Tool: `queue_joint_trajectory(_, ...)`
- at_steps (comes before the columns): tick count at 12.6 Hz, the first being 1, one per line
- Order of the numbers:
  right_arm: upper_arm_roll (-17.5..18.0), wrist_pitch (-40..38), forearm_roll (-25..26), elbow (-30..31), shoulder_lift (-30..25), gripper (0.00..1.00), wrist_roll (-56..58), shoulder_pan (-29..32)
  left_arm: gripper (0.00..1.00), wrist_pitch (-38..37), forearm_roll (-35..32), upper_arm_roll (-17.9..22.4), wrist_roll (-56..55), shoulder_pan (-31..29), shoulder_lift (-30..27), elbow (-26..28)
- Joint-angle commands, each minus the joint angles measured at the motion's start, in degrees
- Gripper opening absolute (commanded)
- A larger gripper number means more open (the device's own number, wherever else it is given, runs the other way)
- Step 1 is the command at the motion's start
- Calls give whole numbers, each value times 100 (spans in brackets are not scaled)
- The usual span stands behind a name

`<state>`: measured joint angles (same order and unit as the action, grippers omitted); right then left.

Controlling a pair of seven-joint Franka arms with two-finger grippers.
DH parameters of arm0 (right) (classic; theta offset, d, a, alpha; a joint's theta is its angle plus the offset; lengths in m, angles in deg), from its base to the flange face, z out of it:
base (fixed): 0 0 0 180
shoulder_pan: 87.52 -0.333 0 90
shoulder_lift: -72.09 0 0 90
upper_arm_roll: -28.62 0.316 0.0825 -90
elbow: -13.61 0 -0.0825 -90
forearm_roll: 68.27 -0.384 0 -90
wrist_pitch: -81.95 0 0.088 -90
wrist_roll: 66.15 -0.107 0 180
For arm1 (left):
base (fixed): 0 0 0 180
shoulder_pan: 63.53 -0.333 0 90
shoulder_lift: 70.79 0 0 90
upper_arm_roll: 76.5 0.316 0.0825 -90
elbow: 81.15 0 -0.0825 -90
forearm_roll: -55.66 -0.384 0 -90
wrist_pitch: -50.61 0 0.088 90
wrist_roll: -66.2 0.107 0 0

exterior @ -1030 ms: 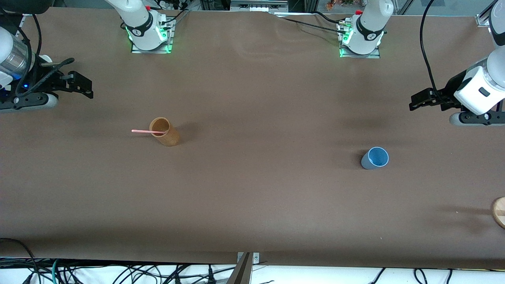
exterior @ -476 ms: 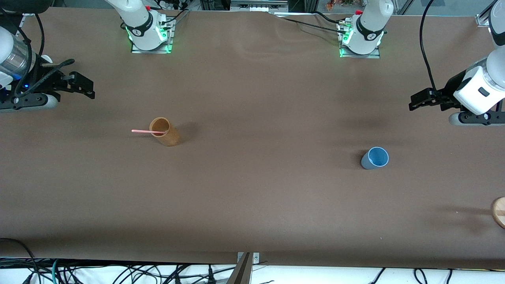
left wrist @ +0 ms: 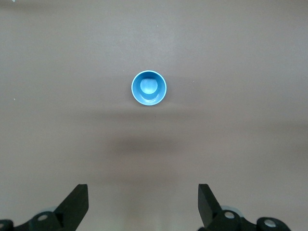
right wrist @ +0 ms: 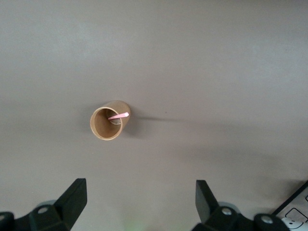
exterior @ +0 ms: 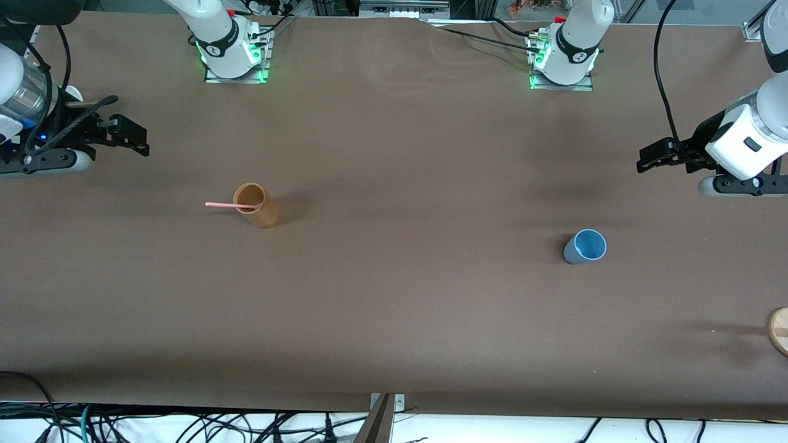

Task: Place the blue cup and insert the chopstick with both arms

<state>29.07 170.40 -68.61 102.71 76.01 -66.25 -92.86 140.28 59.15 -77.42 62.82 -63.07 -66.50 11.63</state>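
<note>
Cables [exterior: 184, 424] run along the bottom edge of the frame, below the brown table [exterior: 394, 320]. At the lower right edge a round wooden piece [exterior: 779, 331] pokes in. Right of centre the blue cup [exterior: 585, 247] stands upright and empty. Left of centre the brown holder [exterior: 258, 205] stands with the chopstick [exterior: 231, 205] in it, leaning out over its rim. At the middle right edge the left gripper [exterior: 654, 155] hangs over bare table, fingers spread. At the upper left edge the right gripper [exterior: 130, 135] does likewise, fingers spread.
</note>
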Motion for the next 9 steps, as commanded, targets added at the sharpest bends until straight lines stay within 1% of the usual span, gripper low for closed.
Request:
queue_joint_trajectory(1, -1, 67, -63, 2, 47, 100, -69, 33, 100, -72, 152, 4, 22, 15, 19, -40)
queue_joint_trajectory(5, -9, 23, -90, -6, 126, 100, -69, 24, 100, -72, 152, -4, 4, 51, 19, -40)
queue_joint_trajectory(7, -1, 67, -55, 3, 117, 100, -156, 7, 100, -46, 195, 4, 30, 42, 167, -84)
queue_joint_trajectory(9, 17, 120, -107, 107, 126, 100, -236, 7, 100, -28, 187, -57, 57, 77, 483, -190)
